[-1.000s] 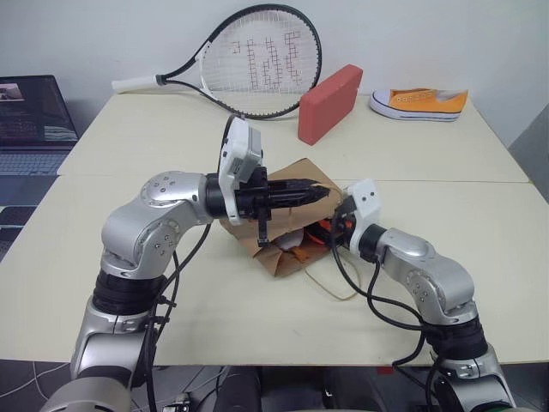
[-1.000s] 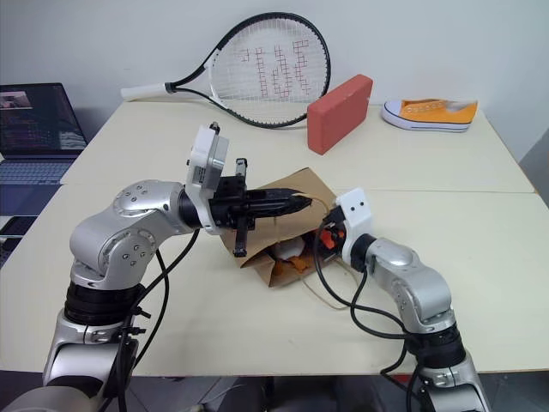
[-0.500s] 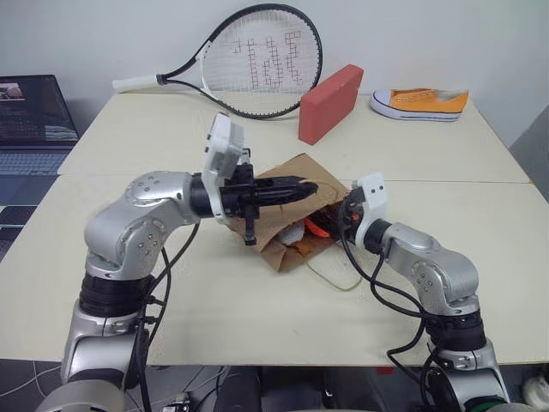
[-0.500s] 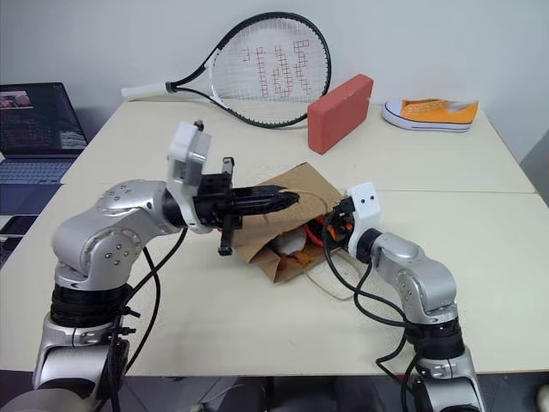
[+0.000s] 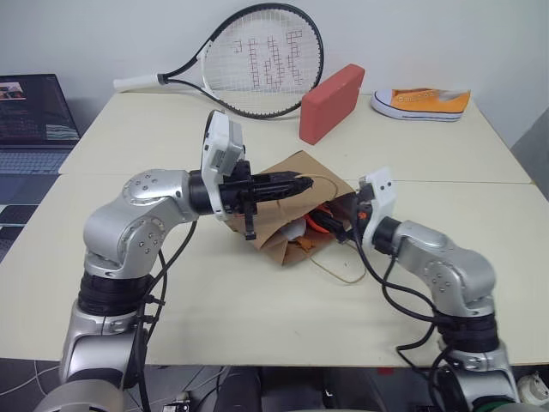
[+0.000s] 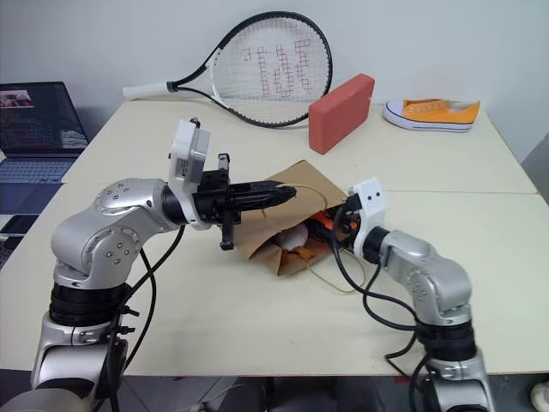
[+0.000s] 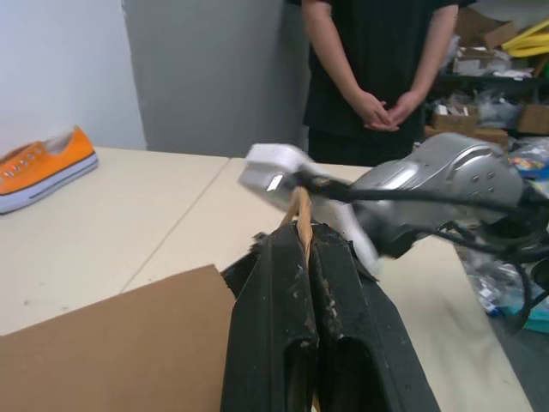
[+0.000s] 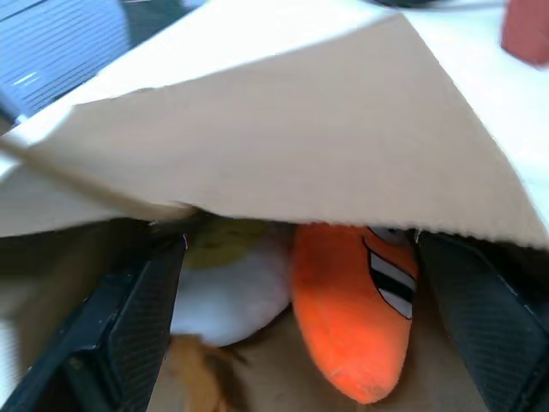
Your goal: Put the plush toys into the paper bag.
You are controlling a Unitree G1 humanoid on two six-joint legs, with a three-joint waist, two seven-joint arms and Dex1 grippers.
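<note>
My left gripper (image 7: 306, 257) pinches the paper bag's (image 5: 287, 176) cord handle; my right gripper (image 8: 296, 322), jaws spread, sits at the mouth, apparently empty, both plush toys (image 8: 343, 309) inside.

Count on the table (image 5: 214, 300): one paper bag (image 5: 279, 202), two plush toys inside it, one white egg (image 8: 227, 287) and one orange carrot (image 8: 356, 322); also one tennis racket (image 5: 249, 60), one red block (image 5: 330, 101), one sneaker (image 5: 420, 103), one laptop (image 5: 30, 120), and one person (image 7: 377, 69) standing beside it.
</note>
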